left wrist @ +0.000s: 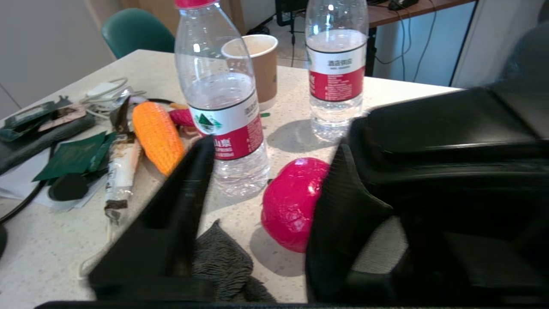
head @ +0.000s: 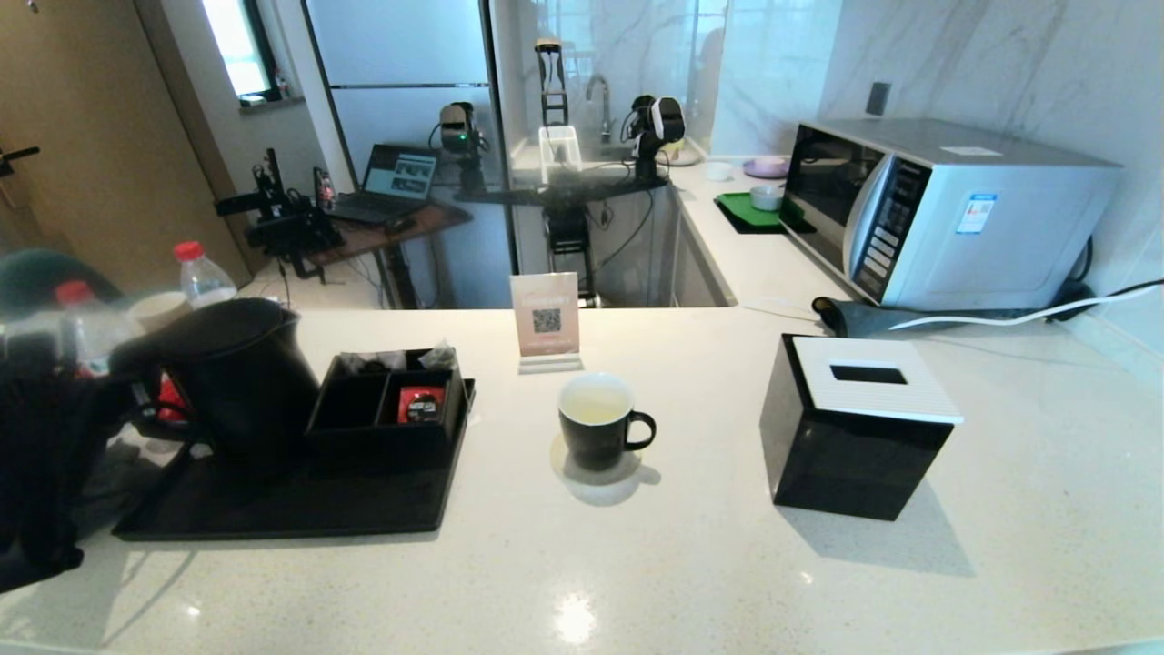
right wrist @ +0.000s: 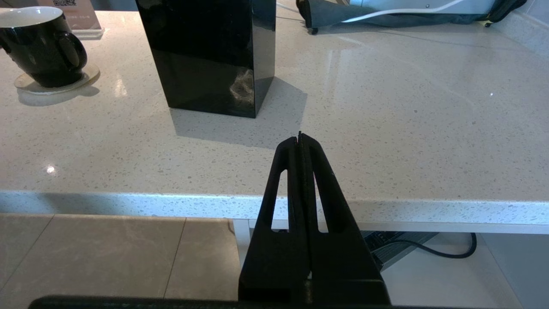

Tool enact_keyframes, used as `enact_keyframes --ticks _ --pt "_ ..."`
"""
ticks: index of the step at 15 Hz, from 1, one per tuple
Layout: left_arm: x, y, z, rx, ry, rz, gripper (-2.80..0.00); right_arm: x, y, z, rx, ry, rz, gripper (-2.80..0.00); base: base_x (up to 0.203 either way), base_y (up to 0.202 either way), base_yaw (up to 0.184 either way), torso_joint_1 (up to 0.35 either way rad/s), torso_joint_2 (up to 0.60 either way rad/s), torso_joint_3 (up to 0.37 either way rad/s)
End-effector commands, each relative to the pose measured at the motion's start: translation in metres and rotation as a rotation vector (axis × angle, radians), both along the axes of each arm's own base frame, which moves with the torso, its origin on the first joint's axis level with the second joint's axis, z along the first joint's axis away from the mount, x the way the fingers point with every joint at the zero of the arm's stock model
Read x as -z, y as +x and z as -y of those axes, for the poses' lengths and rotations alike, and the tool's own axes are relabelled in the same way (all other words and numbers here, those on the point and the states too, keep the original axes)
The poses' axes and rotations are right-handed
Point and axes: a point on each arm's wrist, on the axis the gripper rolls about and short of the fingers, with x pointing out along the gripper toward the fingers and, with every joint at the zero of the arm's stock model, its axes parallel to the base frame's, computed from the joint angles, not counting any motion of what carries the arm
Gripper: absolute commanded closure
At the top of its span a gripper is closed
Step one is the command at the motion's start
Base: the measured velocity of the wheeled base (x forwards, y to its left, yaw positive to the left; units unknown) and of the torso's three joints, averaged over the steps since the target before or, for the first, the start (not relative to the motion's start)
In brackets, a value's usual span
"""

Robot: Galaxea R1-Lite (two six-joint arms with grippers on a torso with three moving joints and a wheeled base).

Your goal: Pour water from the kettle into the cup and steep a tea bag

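The surface (head: 691, 564) carries one kettle (head: 238, 377), one cup (head: 598, 432), one tissue box (head: 855, 428), one microwave (head: 946, 214), two water bottles (left wrist: 223, 98) (left wrist: 336, 64) and one paper cup (left wrist: 259, 64).

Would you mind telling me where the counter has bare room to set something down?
Bare: between the cup and tissue box, and the whole front strip. Crowded: left end, around the kettle, tray and bottles.

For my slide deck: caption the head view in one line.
Left gripper at the handle of the kettle on the black tray; the cup waits mid-counter.
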Motion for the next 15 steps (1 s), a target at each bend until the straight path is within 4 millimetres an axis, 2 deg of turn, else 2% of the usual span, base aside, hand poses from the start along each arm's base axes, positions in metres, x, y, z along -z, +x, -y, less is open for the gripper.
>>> enact_keyframes --ticks 1,6,15 --pt "-0.004 -0.002 -0.002 -0.003 0.022 0.04 0.0 0.0 0.0 0.0 -0.001 -0.001 -0.001 0.0 0.0 0.0 0.0 0.0 0.0 0.0" --pt "0.005 0.001 -0.003 0.011 0.008 0.019 0.0 0.0 0.0 0.0 -0.001 -0.001 -0.001 0.0 0.0 0.0 0.0 0.0 0.0 0.0" --pt "0.009 0.003 -0.001 0.021 0.002 0.01 0.0 0.0 0.0 0.0 -0.001 -0.001 -0.001 0.0 0.0 0.0 0.0 0.0 0.0 0.0"
